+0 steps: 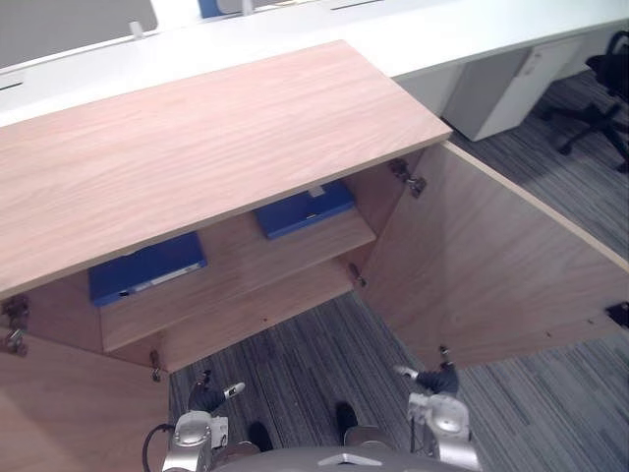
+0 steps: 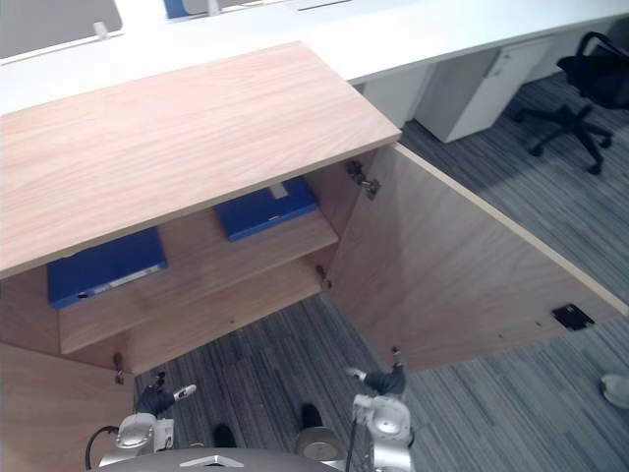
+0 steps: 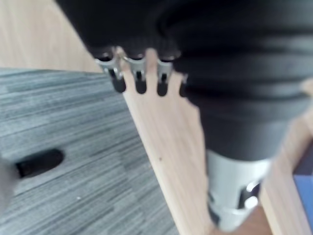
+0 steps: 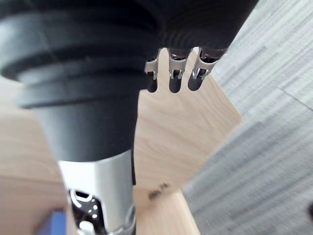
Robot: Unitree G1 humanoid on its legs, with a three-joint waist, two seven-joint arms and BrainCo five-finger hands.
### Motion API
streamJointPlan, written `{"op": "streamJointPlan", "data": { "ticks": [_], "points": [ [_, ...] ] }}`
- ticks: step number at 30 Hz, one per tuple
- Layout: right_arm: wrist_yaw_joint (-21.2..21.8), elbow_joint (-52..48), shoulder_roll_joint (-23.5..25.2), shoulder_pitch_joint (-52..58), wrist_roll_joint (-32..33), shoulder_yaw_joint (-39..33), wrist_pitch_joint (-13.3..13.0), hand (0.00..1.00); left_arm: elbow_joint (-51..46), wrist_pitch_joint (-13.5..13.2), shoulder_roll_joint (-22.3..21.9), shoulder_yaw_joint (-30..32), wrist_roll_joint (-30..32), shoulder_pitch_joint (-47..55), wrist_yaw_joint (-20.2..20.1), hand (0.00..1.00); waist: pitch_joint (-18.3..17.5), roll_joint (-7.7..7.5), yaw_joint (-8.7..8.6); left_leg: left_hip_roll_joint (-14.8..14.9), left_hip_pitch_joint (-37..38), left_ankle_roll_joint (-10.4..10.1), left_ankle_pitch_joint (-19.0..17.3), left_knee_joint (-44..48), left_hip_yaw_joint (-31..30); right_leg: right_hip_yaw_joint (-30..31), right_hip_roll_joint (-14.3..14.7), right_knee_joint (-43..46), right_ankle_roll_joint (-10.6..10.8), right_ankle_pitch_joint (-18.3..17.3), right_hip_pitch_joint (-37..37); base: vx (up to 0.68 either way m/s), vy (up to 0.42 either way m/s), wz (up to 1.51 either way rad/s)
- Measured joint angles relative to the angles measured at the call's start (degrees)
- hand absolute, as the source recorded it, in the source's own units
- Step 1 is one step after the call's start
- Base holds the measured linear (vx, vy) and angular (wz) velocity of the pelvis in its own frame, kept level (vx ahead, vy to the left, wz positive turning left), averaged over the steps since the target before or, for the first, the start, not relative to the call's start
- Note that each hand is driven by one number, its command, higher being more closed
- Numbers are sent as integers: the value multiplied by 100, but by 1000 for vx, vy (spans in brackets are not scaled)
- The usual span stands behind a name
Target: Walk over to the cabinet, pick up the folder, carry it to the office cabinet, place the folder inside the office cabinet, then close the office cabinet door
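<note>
Light wood office cabinet [image 1: 197,157], both doors swung open: right door [image 1: 491,275] at 3 to 4 o'clock, left door [image 1: 69,413] at 8 o'clock. Two blue folders lie flat on the inner shelf [image 1: 246,280], well apart: left folder [image 1: 147,267] at 9 o'clock, partly under the top's front edge; right folder [image 1: 305,208] near centre, close to the right side wall. Robot's left hand [image 1: 206,396] at 7 o'clock and right hand [image 1: 439,379] at 5 o'clock, both low over the grey carpet [image 1: 314,364], fingers loosely straight, holding nothing. White desk [image 1: 442,34] at 12 o'clock; black office chair [image 1: 604,79] at 2 o'clock.
</note>
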Motion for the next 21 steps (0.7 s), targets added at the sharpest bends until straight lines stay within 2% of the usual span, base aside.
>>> {"op": "streamJointPlan", "data": {
  "ticks": [5, 7, 10, 14, 18, 21],
  "points": [
    [-362, -774, 69, 262, -15, -729, -81, 0, -16, 16, 1, -4, 1, 52, 6, 0, -89, 67, -120, 100, 250, -66, -116, 34, 191, 277, 111, -15, -31, 37, 116, -37, -34, -33],
    [-462, -883, 66, 306, 31, -1014, -93, 0, -17, 20, -8, -4, 1, 113, 7, 0, -119, 122, -226, 111, 289, -82, -128, 45, 225, 310, 140, -4, -38, 43, 116, -84, -41, -19],
    [-642, -1098, 64, 392, 226, -1379, -92, 0, -72, 28, -44, 0, 0, 228, 12, 0, -192, 230, -253, 163, 299, -163, -216, 133, 400, 508, 204, 12, -61, 89, 39, -91, -45, -35],
    [-828, -1221, 21, 344, 582, -1843, -91, 0, -141, 29, -58, 3, -3, 368, 8, 0, -221, 269, -324, 182, 302, -195, -233, 141, 471, 581, 237, -25, -124, 111, 12, -86, -49, -10],
    [-838, -1178, -269, 140, 947, -2222, -95, 0, -143, 31, -91, 4, -3, 421, 2, 0, -267, 361, -348, 191, 308, -196, -234, 160, 477, 588, 244, -40, -147, 115, 16, -23, -20, -1],
    [-789, -599, -871, -286, 1332, -2282, -105, 0, -143, 31, -88, -19, -4, 413, -11, 0, -268, 371, -356, 195, 283, -197, -234, 154, 492, 607, 248, -123, -167, 160, 16, -6, -14, -3]
  ]
}}
